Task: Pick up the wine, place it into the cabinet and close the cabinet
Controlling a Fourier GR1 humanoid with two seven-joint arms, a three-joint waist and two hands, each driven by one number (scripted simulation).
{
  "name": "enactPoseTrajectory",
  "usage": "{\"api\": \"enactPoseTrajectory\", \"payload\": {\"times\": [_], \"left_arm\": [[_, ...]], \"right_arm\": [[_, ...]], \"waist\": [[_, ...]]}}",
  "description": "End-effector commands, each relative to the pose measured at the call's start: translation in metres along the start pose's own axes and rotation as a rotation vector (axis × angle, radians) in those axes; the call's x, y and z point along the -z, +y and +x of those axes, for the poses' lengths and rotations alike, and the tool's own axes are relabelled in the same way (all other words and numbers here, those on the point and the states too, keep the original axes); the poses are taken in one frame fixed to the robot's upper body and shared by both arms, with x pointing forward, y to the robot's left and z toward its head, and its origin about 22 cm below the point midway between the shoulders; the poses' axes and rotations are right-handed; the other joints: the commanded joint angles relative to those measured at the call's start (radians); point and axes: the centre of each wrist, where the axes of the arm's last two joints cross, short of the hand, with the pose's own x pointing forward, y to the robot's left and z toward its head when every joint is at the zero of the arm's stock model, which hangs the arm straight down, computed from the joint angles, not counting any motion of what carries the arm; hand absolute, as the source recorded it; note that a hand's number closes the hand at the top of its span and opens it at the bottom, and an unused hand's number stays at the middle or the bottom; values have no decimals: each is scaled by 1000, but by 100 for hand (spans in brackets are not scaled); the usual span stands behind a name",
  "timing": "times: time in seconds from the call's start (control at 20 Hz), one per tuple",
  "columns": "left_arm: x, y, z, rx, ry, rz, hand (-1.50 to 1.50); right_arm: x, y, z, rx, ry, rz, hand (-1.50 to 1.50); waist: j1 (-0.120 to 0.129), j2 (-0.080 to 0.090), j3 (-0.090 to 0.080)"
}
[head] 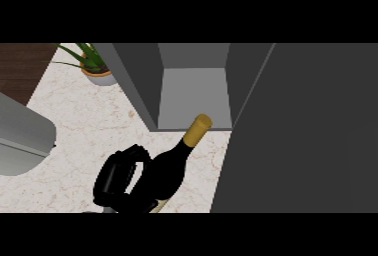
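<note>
Wine bottle (168,167): a dark glass bottle with a gold-yellow foil neck, tilted, its neck pointing up toward the cabinet opening and its top just in front of the cabinet's lower shelf edge.
Where it is: in front of the cabinet (188,97), over the counter (81,130), with its body beside the open cabinet door (303,130).
Hand: one black hand (122,180) is at the left of the bottle's body, fingers curled round the lower, wide part; it grasps the bottle. I cannot tell which hand it is from its place alone; I take it as the left one. The other hand does not show.
How it will handle: I judge it heavy for its size, stiff, smooth and slippery, and fragile because it is glass. The weight sits low in the body.
Where to hold: the wide body, as now, seems the safest place; the thin neck would let the bottle swing.
Labels and writing: no writing or brand can be read; a pale cream label shows at the lower end of the body, by the hand.
Other things: a potted plant (92,65) stands to the left of the cabinet, and a grey rounded object (22,135) lies further left.
</note>
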Motion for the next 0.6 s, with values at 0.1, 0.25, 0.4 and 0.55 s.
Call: {"api": "enactPoseTrajectory", "payload": {"times": [0.1,0.25,0.4,0.55], "left_arm": [[16,-29,25,40,-31,15,150],[44,-38,31,73,-67,57,150],[43,-41,19,114,-63,91,150],[58,-38,25,149,-63,98,150]], "right_arm": [[-26,-13,43,47,-34,24,-150],[-29,-13,49,47,-55,23,-150],[-28,-10,38,62,-45,2,-150],[-28,-15,37,34,-56,29,-150]], "waist": [[3,3,0],[-11,2,-1],[-9,4,0],[-6,5,1]]}}
